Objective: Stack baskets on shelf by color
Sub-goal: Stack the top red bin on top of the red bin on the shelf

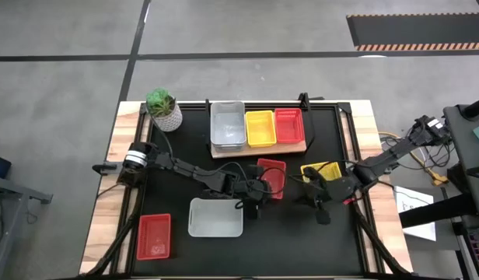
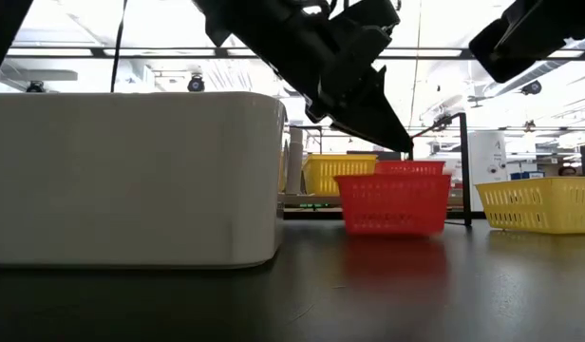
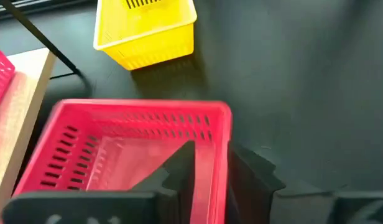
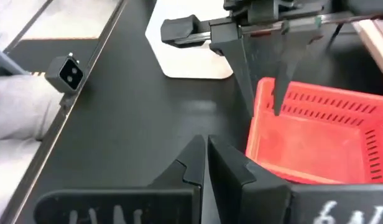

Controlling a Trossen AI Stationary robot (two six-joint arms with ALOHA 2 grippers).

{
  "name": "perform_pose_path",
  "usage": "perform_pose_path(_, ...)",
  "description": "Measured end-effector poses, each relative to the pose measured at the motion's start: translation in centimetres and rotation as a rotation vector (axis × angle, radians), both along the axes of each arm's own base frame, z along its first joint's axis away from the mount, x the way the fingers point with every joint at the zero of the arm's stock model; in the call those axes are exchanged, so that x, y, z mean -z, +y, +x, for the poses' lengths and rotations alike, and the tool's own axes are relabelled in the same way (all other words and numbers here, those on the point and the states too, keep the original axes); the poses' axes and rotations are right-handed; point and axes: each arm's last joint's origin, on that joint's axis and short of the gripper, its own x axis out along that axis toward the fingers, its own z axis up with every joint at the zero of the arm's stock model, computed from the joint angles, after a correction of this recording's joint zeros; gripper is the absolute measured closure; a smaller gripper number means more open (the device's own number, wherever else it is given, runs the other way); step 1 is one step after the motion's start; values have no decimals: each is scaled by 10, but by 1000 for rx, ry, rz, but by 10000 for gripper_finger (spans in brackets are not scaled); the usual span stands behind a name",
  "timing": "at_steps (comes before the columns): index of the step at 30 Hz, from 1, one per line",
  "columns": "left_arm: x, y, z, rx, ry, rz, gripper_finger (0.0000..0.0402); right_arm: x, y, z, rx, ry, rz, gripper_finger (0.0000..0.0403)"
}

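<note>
Straddling the red basket [image 3: 135,152] wall, your left gripper [image 3: 210,168] jaws are released; your right gripper [image 4: 207,158] jaws are clenched, empty

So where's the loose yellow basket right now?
In the high view the yellow basket sits on the black mat right of centre, beside the right gripper, just right of the red basket.
</note>
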Motion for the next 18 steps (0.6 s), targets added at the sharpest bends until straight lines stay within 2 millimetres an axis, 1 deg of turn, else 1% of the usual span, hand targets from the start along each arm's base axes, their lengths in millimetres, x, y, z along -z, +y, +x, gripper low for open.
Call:
perform_pose_path(3, -4, 0, -2, 7, 4, 8, 307, 1, 5, 9, 30, 28, 13, 390)
perform_pose_path(4, -10, 0, -7, 24, 30, 30, 304, 2, 6, 12, 49, 37, 11, 390)
perform_pose_path(6, -23, -1, -26, 71, 144, 96, 302, 3, 10, 19, 74, 58, 5, 390)
perform_pose_path(9, -55, -2, -62, 112, 206, 140, 302, 5, 16, 32, 107, 94, -40, 390)
perform_pose_path(11, -75, 0, -82, 147, 138, 163, 302, 3, 18, 41, 154, 103, -87, 390)
perform_pose_path(13, -87, 5, -103, 178, 49, 190, 302, 2, 17, 53, 213, 103, -123, 390)
perform_pose_path(16, -93, 12, -130, 208, -116, 197, 301, -1, 13, 70, 231, 146, -115, 387)
perform_pose_path(18, -91, 17, -149, 214, -190, 199, 301, -3, 10, 83, 219, 181, -81, 377)
